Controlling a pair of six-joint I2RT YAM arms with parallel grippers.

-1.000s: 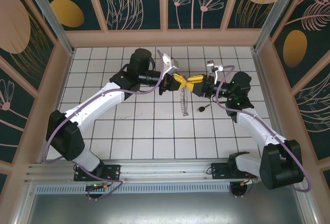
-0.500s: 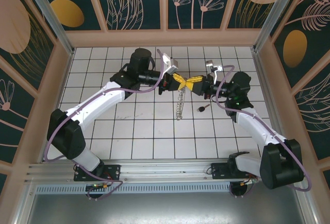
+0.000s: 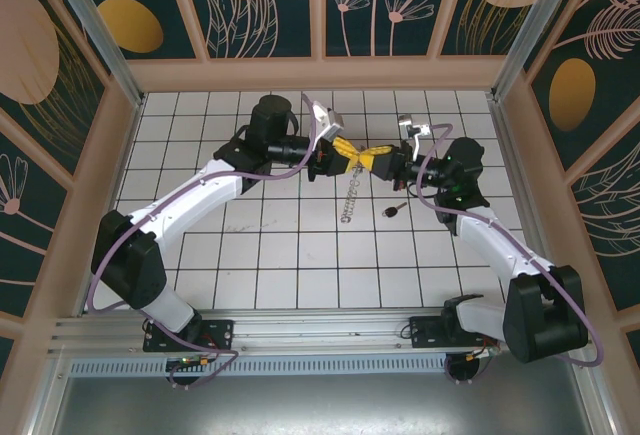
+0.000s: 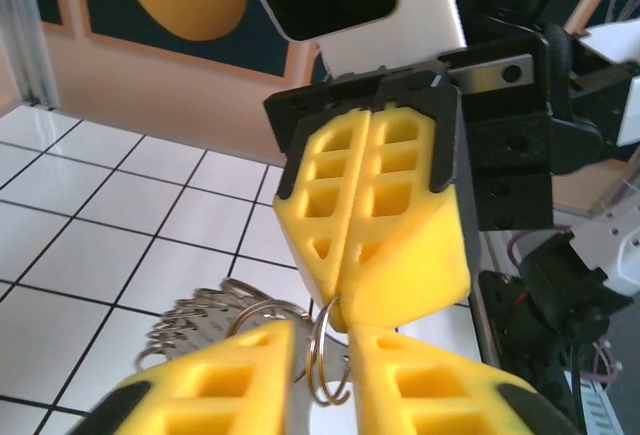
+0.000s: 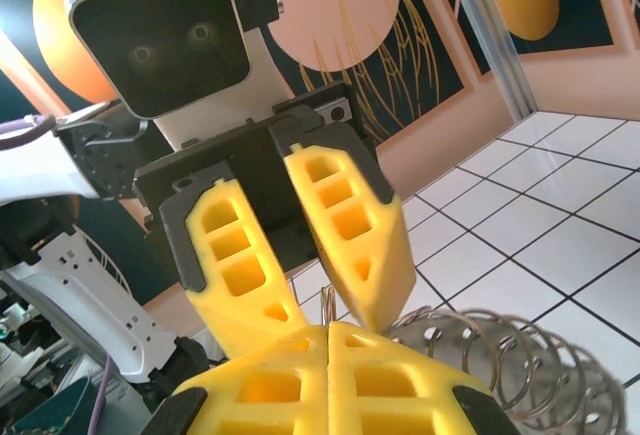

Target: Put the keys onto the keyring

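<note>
Above the middle of the tiled floor my two grippers meet tip to tip. The keyring, a floppy silvery chain of small rings, dangles beneath them. My right gripper is shut on one ring of the keyring; its yellow fingers are pressed together. My left gripper is open, its yellow fingers standing either side of that same ring with a gap. More rings bunch behind. The key, black-headed, lies on a tile just below the right gripper.
Wooden walls with dark painted panels box in the white tiled floor. An aluminium rail with both arm bases runs along the near edge. Purple cables trail along each arm.
The right gripper has shut on a ring of the keyring. The left gripper's jaws have parted from shut. The dangling chain has swung slightly left.
</note>
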